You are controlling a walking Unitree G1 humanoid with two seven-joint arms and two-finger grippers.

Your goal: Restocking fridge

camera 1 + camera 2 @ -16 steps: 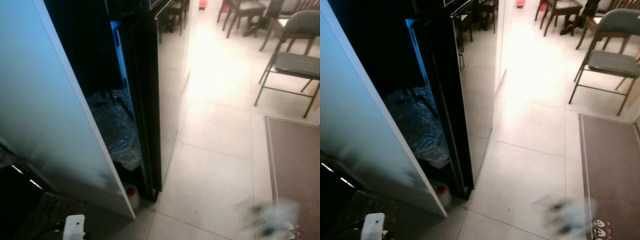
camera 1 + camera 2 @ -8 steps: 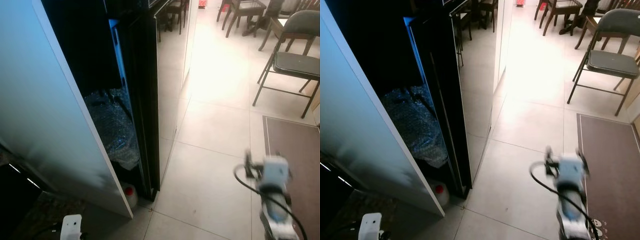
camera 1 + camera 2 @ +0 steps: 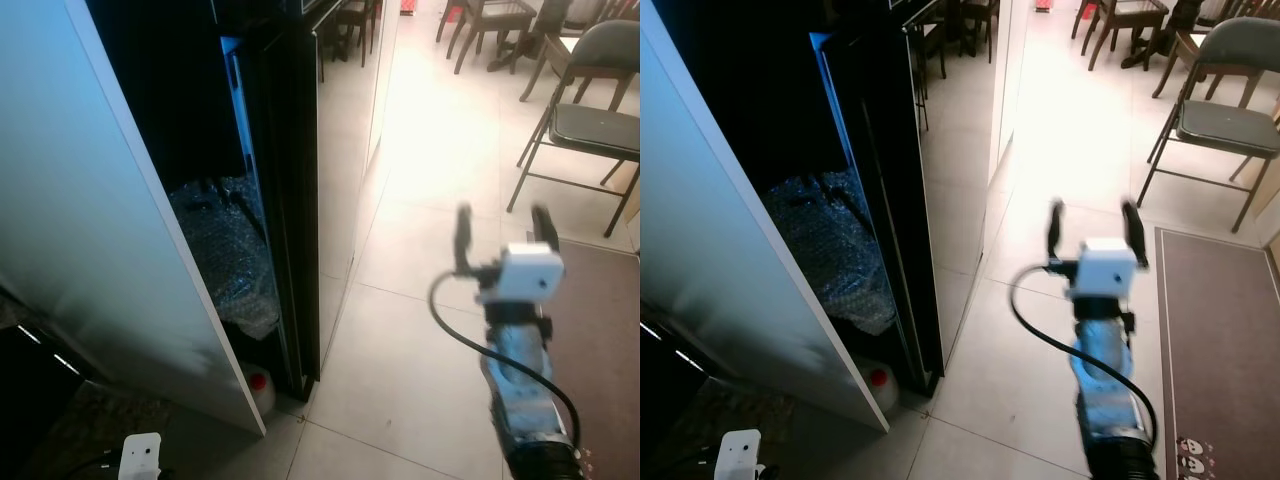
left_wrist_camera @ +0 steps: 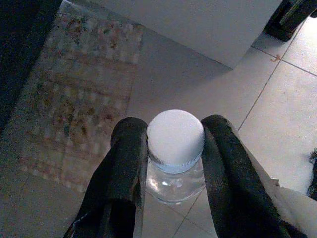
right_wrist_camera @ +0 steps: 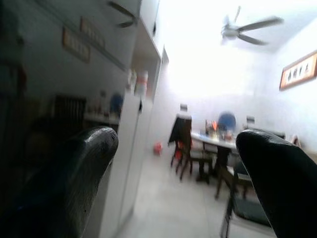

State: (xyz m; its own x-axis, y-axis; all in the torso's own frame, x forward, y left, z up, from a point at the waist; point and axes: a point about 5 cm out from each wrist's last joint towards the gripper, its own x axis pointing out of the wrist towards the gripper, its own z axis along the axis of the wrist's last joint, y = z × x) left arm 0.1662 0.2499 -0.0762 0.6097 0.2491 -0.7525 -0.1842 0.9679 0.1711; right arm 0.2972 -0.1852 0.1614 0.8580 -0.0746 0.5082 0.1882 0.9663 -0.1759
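Left wrist view: left hand (image 4: 173,148) was clenched on a clear bottle (image 4: 175,161) with a white cap, both black fingers (image 4: 126,163) pressed against its neck, held above the tiled floor (image 4: 292,114) beside a patterned mat (image 4: 74,94). Head views: right hand (image 3: 1090,228) was raised in front of the robot over the floor, fingers spread apart and grasping nothing, a black cable looping off the wrist. White fridge door (image 3: 110,230) stood open at the left; behind it a dark interior with crinkled plastic wrap (image 3: 225,250) low down, and a small red-capped container (image 3: 262,388) on the floor at the base of the black cabinet panel (image 3: 295,200). A grey folding chair (image 3: 590,110) stood at the far right, a brown rug (image 3: 600,300) near it. Right wrist view, blurred: dining chairs, a ceiling fan (image 5: 242,27), a framed picture (image 5: 299,69) on the wall.
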